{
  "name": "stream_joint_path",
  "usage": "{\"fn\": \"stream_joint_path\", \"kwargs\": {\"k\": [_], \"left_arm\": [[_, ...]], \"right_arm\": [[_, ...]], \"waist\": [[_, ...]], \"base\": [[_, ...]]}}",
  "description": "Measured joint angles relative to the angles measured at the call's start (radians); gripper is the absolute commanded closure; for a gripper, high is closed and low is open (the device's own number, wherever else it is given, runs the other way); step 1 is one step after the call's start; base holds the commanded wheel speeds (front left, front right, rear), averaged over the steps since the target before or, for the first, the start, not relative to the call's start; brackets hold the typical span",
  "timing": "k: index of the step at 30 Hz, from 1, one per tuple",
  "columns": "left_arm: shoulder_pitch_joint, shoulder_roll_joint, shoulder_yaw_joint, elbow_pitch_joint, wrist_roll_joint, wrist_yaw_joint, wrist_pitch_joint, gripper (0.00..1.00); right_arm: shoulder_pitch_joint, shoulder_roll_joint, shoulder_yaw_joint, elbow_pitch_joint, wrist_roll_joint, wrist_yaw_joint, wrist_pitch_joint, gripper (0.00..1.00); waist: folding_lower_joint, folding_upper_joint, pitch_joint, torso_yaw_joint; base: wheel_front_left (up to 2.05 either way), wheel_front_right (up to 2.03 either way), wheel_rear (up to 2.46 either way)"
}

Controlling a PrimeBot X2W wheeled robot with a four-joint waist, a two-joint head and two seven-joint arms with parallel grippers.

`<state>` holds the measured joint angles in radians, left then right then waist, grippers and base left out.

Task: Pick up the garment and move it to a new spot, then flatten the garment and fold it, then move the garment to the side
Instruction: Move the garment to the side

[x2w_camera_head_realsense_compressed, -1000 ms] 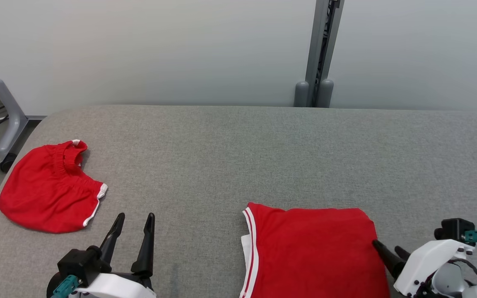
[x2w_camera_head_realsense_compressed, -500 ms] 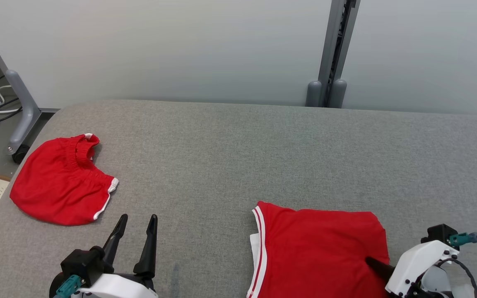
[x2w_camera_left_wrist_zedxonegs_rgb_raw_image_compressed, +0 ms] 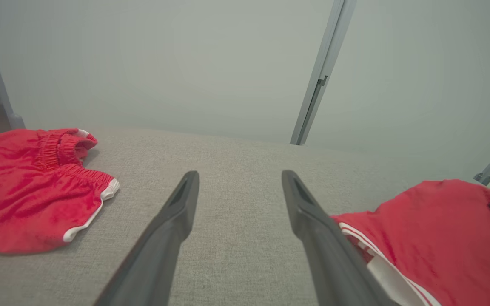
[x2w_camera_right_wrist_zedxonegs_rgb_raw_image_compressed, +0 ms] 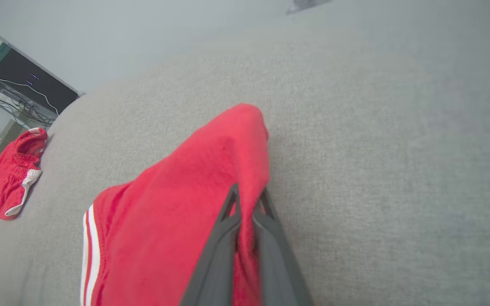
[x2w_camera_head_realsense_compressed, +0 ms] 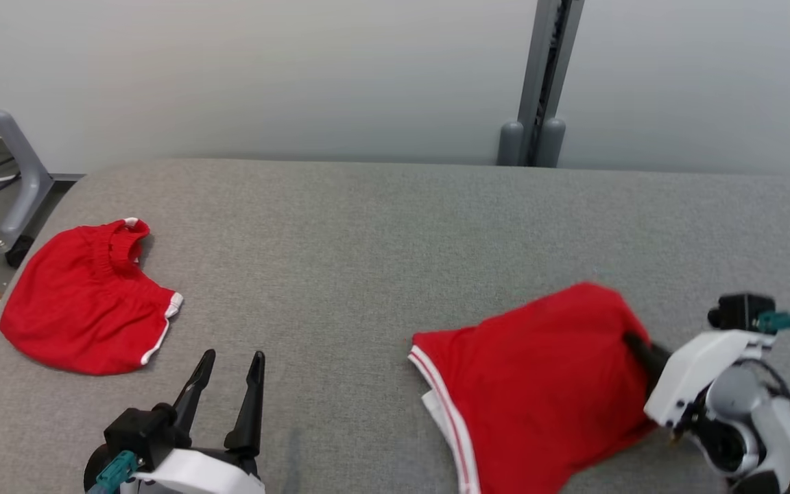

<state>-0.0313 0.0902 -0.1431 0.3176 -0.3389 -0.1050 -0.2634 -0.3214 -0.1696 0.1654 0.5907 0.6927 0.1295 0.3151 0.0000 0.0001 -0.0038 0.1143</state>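
Now that the right gripper (x2w_camera_right_wrist_zedxonegs_rgb_raw_image_compressed: 249, 193) has clamped shut on the folded red garment (x2w_camera_head_realsense_compressed: 539, 398), the cloth lifts at its fingertips and trails to their left. Moving it aside seems underway. The left gripper (x2w_camera_head_realsense_compressed: 233, 355) hovers, fingers apart.

Table (x2w_camera_head_realsense_compressed: 367, 240): spans the head view from left to right, and the garment, shorts and grippers lie on it or hang over it.
Garment (x2w_camera_head_realsense_compressed: 539, 391): on the table's front right, its far right corner raised off the surface.
Shorts (x2w_camera_head_realsense_compressed: 73, 309): flat on the table near its left edge, well apart from the garment.
Left gripper (x2w_camera_head_realsense_compressed: 233, 355): over the front of the table, between the shorts and the garment, touching neither.
Right gripper (x2w_camera_right_wrist_zedxonegs_rgb_raw_image_compressed: 249, 191): at the garment's right edge, with cloth pinched between its fingers.
Wall (x2w_camera_head_realsense_compressed: 265, 68): behind the table's far edge.
Post (x2w_camera_head_realsense_compressed: 539, 82): upright against the wall, behind the table, right of centre.
Wheeled leg (x2w_camera_head_realsense_compressed: 18, 178): on the floor beyond the table's left end.
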Motion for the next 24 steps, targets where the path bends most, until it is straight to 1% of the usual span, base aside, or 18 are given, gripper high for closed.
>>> {"fn": "stream_joint_path", "kwargs": {"k": [5,10,18,19,20,24], "left_arm": [[-0.036,0.001,-0.013,-0.022,0.006,-0.001,0.000,0.00],[-0.100,-0.002,-0.041,-0.080,0.028,-0.009,0.000,0.00],[-0.207,-0.007,-0.095,-0.157,0.060,-0.014,0.000,0.00],[-0.220,-0.006,-0.100,-0.161,0.063,-0.015,0.000,0.00],[-0.241,-0.004,-0.107,-0.171,0.067,-0.017,0.000,0.00],[-0.273,0.003,-0.116,-0.181,0.077,-0.017,0.000,0.00]], "right_arm": [[-0.117,-0.098,0.081,-0.025,-0.007,0.000,-0.060,1.00],[-0.253,-0.197,0.125,0.004,0.003,0.000,-0.130,1.00],[-0.457,-0.314,0.143,0.081,0.020,0.000,-0.268,1.00],[-0.484,-0.325,0.140,0.093,0.020,0.000,-0.291,1.00],[-0.538,-0.346,0.134,0.116,0.019,0.000,-0.336,1.00],[-0.633,-0.380,0.122,0.183,0.008,0.000,-0.403,1.00]], "waist": [[0.0000,0.0000,0.045,-0.024],[0.0000,0.0000,0.118,-0.048],[0.0000,0.0000,0.270,-0.074],[0.0001,0.0000,0.291,-0.077],[0.0000,0.0000,0.333,-0.082],[0.0000,0.0000,0.412,-0.092]], "base": [[0.00,0.00,0.00],[0.00,0.00,0.00],[0.00,0.00,0.00],[0.00,0.00,0.00],[0.00,0.00,0.00],[0.00,0.00,0.00]]}}
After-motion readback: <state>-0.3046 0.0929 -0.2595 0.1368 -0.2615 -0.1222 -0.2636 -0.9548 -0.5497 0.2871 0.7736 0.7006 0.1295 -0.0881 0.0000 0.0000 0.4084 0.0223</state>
